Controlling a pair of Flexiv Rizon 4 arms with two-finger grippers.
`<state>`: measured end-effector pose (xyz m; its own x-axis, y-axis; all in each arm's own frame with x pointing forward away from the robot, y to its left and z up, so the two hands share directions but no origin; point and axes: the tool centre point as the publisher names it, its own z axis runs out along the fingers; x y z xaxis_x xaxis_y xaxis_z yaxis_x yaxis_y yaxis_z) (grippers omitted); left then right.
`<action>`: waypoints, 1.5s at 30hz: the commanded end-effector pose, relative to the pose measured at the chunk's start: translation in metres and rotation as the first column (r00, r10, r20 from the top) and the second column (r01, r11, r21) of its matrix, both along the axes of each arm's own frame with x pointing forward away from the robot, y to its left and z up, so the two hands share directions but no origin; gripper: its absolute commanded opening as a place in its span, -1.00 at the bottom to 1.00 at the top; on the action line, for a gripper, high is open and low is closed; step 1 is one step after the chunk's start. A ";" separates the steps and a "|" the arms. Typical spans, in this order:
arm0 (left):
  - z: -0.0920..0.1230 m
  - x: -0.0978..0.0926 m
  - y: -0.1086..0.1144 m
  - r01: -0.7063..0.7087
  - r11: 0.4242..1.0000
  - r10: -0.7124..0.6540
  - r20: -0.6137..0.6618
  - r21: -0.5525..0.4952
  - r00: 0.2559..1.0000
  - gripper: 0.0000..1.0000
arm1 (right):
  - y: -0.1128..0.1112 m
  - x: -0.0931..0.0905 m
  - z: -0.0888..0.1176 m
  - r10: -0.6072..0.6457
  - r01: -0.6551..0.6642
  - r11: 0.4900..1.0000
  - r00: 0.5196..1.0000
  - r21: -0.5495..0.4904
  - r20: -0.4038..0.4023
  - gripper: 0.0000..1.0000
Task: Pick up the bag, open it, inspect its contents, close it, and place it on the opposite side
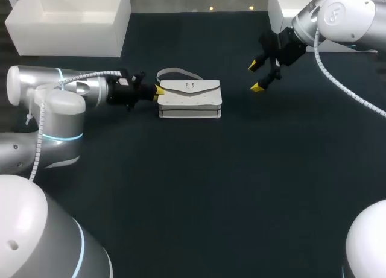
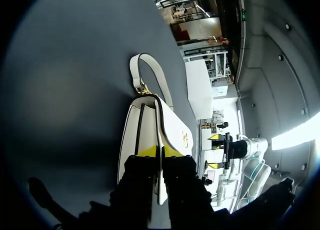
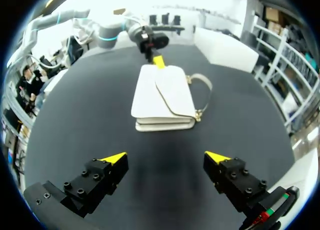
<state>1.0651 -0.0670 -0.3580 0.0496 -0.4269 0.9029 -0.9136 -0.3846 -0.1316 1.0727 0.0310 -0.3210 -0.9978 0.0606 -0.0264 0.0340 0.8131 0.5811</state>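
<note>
One bag [image 1: 190,98], flat on counter [image 1: 193,187], long axis running arm to arm. Left gripper [image 1: 158,90] narrow, pinching its near end; right gripper [image 1: 256,76] wide, empty, well apart beyond the other end.

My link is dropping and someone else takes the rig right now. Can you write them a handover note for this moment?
Left claw: seems shut on the end of the bag nearest its arm, low at the table.
Right claw: open, hovering off the bag's other end, touching nothing.
Bag: lying flat mid-table, flap closed, strap behind it.
Done: the grasp at most; bag not yet lifted.
Left: lift, open, inspect, close, place on the opposite side.
</note>
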 end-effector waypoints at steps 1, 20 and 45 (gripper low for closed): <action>-0.007 0.006 -0.008 0.003 1.000 -0.003 0.002 -0.008 1.000 -1.00 | 0.000 0.001 -0.001 0.002 -0.002 1.000 1.000 0.002 -0.001 1.00; 0.004 0.008 0.008 0.072 0.994 -0.079 -0.087 -0.084 0.993 0.04 | 0.000 0.001 -0.001 0.002 -0.002 1.000 1.000 0.002 -0.001 1.00; 0.001 0.008 -0.012 0.237 0.969 -0.247 -0.211 -0.073 0.946 -0.83 | 0.000 0.001 -0.001 0.002 -0.002 1.000 1.000 0.002 -0.001 1.00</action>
